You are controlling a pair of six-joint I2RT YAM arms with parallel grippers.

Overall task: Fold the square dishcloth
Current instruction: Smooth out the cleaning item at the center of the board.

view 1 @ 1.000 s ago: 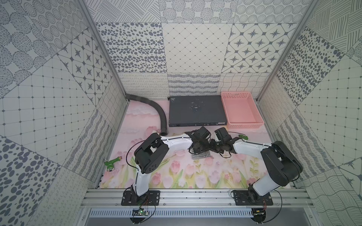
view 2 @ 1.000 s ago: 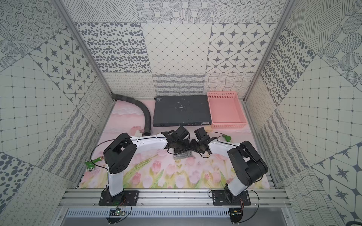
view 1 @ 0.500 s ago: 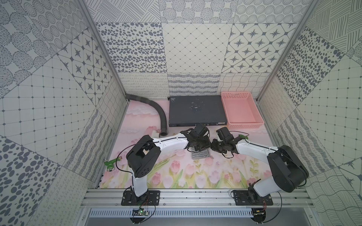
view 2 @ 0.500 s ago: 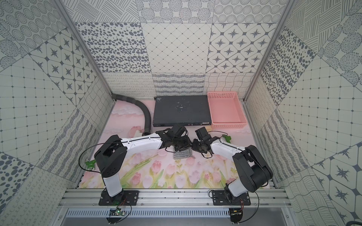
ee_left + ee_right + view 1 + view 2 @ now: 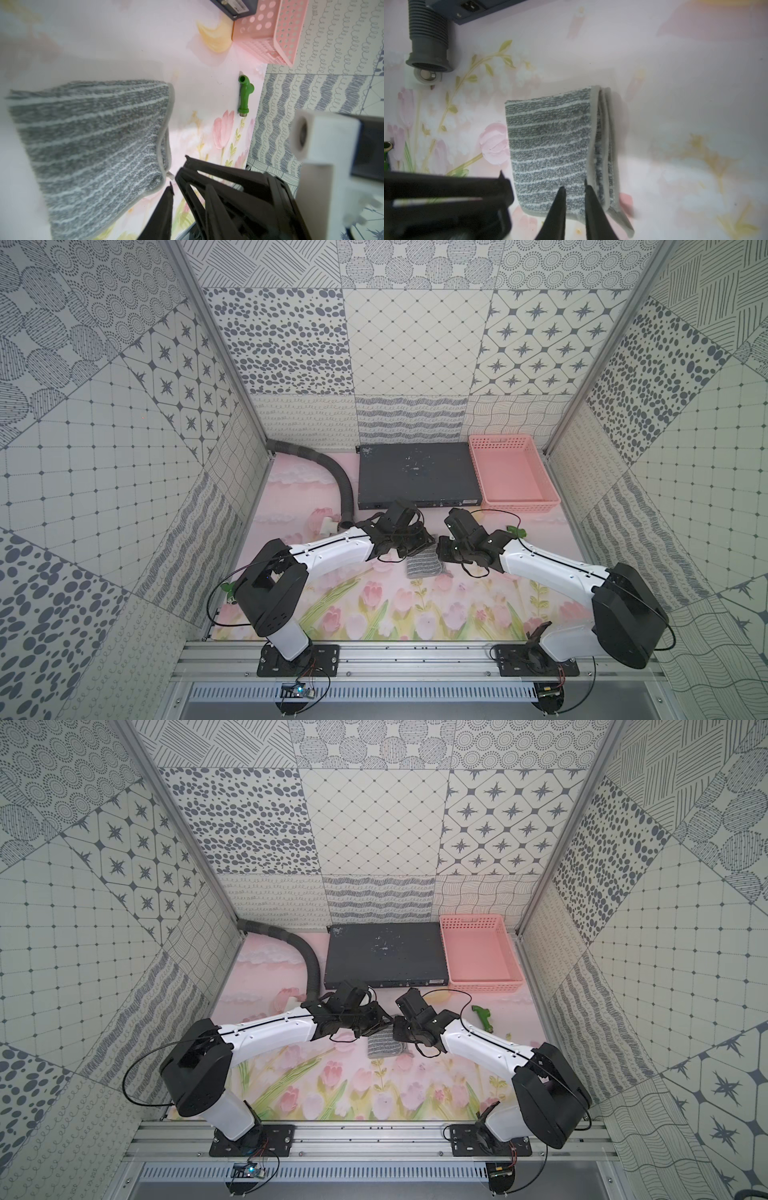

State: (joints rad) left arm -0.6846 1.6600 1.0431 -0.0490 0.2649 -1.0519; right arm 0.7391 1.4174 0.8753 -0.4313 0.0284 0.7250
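The square dishcloth is grey with thin pale stripes. It lies folded into a small rectangle on the flowered mat, its stacked edges showing along one side in the right wrist view. My left gripper hovers at the cloth's far edge, just off a corner. Its jaws stand a little apart with only mat between them. My right gripper hangs over the cloth's hemmed side. It is narrowly open, cloth shows through the gap, and nothing is pinched.
A pink basket stands at the back right beside a dark flat box. A grey ribbed hose curves in from the back left. A green pipe fitting lies just beyond my right forearm.
Both arms have lifted their grippers and swung their elbows outward. The grippers stay close together at the cloth's far edge. The cloth has not moved.
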